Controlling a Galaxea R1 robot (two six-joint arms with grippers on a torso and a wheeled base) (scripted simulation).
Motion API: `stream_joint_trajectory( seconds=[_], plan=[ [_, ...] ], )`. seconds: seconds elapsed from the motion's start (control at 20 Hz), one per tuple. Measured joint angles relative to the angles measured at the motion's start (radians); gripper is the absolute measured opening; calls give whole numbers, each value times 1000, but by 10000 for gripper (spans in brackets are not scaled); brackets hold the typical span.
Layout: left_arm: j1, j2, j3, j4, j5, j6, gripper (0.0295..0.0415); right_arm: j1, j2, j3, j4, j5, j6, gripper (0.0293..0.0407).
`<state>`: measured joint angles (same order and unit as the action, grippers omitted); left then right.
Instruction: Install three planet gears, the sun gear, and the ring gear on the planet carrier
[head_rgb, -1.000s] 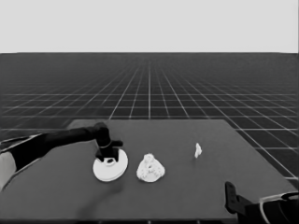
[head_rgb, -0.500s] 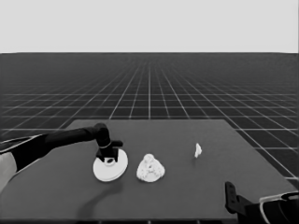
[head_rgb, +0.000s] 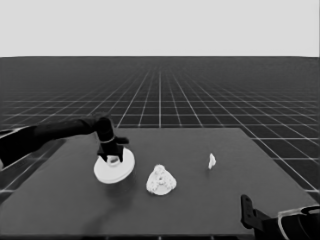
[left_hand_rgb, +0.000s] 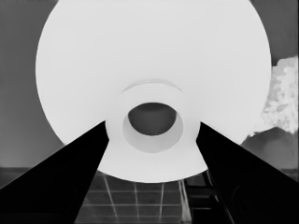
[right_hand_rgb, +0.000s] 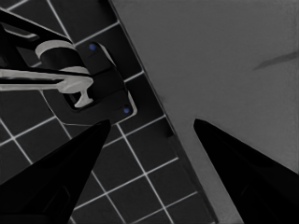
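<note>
Here, the left gripper (head_rgb: 113, 156) stood over the left half of the counter (head_rgb: 200, 200), its arm reaching in from the left edge of the head view. Its fingers (left_hand_rgb: 70, 177) pinched the raised hub of the larger round part (head_rgb: 114, 167), the ring gear, one finger on each side of the collar around the dark centre hole. In the head view that disc sat tilted under the gripper, and whether its lower edge touched the counter could not be told.

Just beside it, toward the middle of the counter, lay the smaller round part (head_rgb: 161, 181), the planet carrier, with the planet gears (head_rgb: 160, 176) heaped on top as a lumpy white cluster; how many there were could not be told. The left wrist view caught that cluster past the rim of the big disc, the two apart.

A thin white piece (head_rgb: 212, 161) stood on the counter well to the right of both discs.

The right gripper (right_hand_rgb: 149, 135) waited at the lower right corner of the head view, its fingers spread and holding nothing, above the counter's edge and the floor grid (right_hand_rgb: 140, 182), with dark machinery (right_hand_rgb: 88, 84) showing beyond.
</note>
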<state>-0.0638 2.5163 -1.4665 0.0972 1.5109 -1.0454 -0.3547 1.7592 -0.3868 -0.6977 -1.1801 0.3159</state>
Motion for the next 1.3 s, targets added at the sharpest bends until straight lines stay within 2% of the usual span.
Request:
stream_joint_trajectory(
  seconds=[0.2,0.3,0.45,0.7,0.8,0.9,1.3],
  plan=[
    [-7,0,0,-6,3,0,348,0,0,0,0,0,0,385],
    [20,289,-9,34,27,-312,348,0,0,0,0,0,0,385],
    [34,506,-165,45,31,-338,348,0,0,0,0,0,0,385],
    [36,553,-223,48,30,-330,348,0,0,0,0,0,0,385],
    [100,563,-256,110,14,-310,348,0,0,0,0,0,0,385],
    [123,567,-272,131,7,-301,348,0,0,0,0,0,0,385],
    [134,570,-280,141,3,-287,348,0,0,0,0,0,0,385]
  ],
)
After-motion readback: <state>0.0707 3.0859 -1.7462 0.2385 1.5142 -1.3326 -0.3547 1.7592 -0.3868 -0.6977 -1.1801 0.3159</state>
